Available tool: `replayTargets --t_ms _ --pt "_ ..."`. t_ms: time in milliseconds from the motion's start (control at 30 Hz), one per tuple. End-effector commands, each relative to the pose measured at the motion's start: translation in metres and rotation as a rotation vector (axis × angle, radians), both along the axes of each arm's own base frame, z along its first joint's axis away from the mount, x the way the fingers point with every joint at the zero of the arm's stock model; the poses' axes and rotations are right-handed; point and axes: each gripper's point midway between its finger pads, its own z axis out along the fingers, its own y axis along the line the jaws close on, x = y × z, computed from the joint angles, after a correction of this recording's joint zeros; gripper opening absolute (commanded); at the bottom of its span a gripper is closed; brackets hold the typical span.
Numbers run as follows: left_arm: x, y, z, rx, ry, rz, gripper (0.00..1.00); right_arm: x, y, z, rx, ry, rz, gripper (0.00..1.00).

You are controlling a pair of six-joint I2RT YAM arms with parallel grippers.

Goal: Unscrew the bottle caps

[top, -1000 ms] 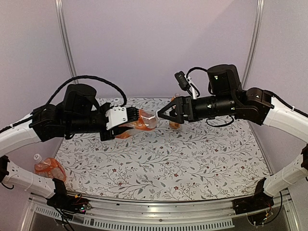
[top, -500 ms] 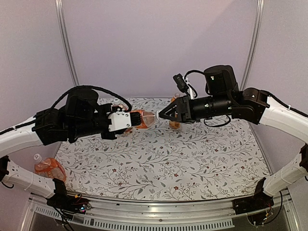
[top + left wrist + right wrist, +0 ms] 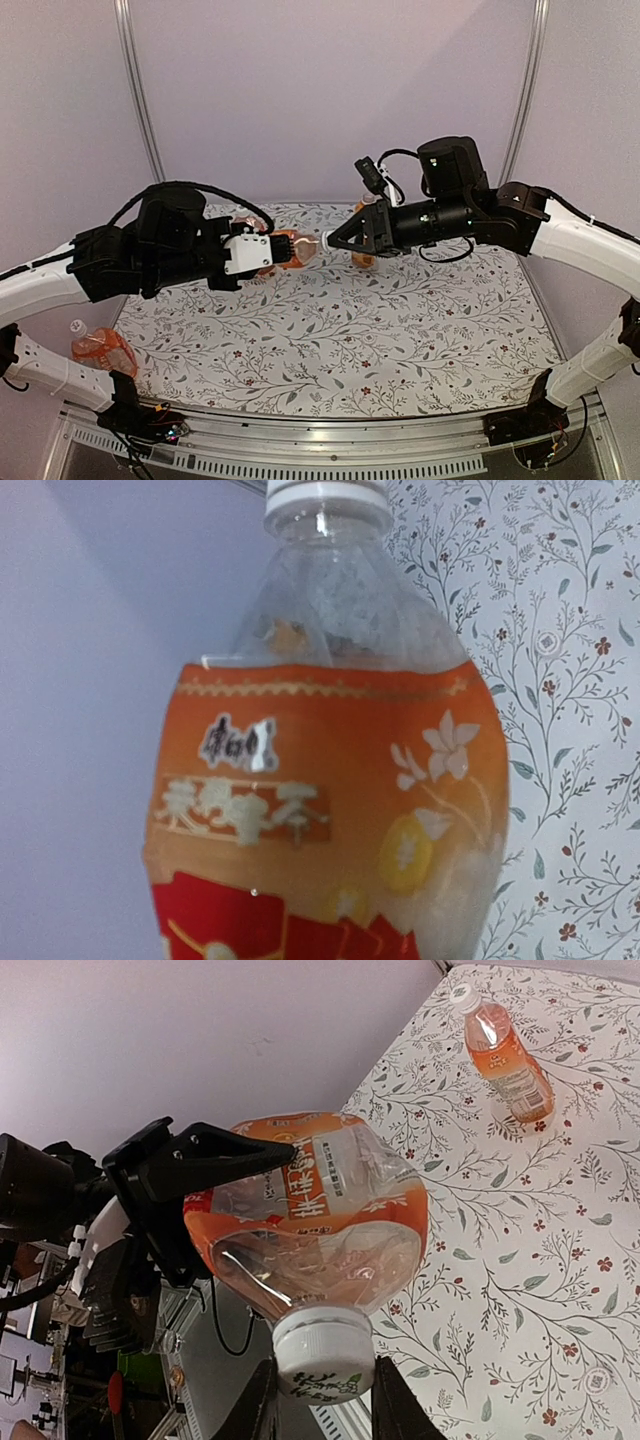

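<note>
My left gripper (image 3: pixel 283 250) is shut on a squat bottle (image 3: pixel 296 248) with an orange label, holding it level above the table with its neck toward the right arm. In the left wrist view this bottle (image 3: pixel 320 780) fills the frame and hides the fingers; its cap (image 3: pixel 325 490) is at the top. My right gripper (image 3: pixel 325 242) is shut on that white ribbed cap (image 3: pixel 322 1355), one finger pressed on each side. A black left finger (image 3: pixel 225 1155) lies along the bottle's body (image 3: pixel 310 1210).
A slimmer bottle (image 3: pixel 505 1055) with a white cap (image 3: pixel 462 998) stands on the floral table (image 3: pixel 400 340) behind the right gripper. Another squat bottle (image 3: pixel 100 348) lies off the table's near-left corner. Purple walls stand close behind and on both sides.
My right gripper has moved left onto the cap and closed from wide open. The left arm has drawn the bottle slightly left and levelled it.
</note>
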Motion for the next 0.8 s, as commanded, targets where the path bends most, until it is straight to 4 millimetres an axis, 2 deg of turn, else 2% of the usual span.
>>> replayTargets --t_ms 0,433,633,733,767 --pt "-0.0109 -0.0168 0.0095 -0.062 -0.008 -0.055 0.26 -0.0049 0.0119 -0.0022 0.009 0.018 0.048 0.28" --pt "-0.0106 -0.0138 0.0085 -0.056 -0.016 -0.051 0.26 -0.0051 0.0099 -0.0022 0.005 0.018 0.041 0.34" --pt "-0.0112 -0.0127 0.0069 -0.053 -0.018 -0.052 0.26 -0.0033 0.0066 -0.0029 -0.008 0.008 0.025 0.14" --pt "-0.0133 -0.0133 0.0048 -0.056 -0.009 -0.063 0.26 -0.0044 0.0035 -0.0035 -0.019 0.001 0.026 0.00" --pt "-0.0144 -0.0133 0.0051 -0.063 0.000 -0.064 0.26 -0.0053 0.0028 -0.0043 -0.026 -0.007 0.031 0.00"
